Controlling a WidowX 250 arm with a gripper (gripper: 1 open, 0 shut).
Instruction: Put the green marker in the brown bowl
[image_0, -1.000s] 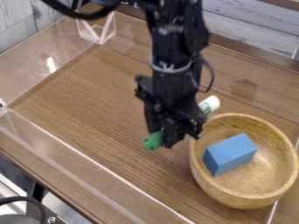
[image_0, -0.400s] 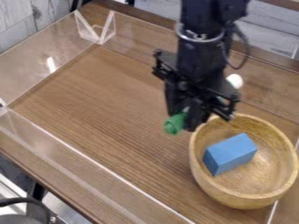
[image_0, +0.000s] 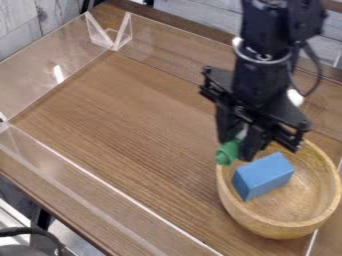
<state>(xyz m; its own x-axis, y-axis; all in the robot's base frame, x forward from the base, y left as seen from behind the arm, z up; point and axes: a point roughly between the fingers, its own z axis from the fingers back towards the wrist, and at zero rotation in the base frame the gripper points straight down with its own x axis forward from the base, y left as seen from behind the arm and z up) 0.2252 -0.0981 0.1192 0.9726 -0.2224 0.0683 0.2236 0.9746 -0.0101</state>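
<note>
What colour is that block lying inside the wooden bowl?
Blue. The block shows clearly in the only camera view, resting in the light tan bowl.

A blue block (image_0: 263, 177) fills the middle of the bowl (image_0: 315, 222); the tabletop (image_0: 120, 120) to the left lies open, bounded by clear walls (image_0: 54, 165).

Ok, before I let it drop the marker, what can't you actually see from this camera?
- Green marker: only the green cap end and bits of the white barrel show; the gripper covers the rest, so the grip itself is hidden.
- Brown bowl: the gripper blocks its far rim, and its right side sits at the frame edge.
- Blue block: its top corner is in view, but any gap between it and the marker can't be judged.
- Arm: cut off by the top edge.
</note>
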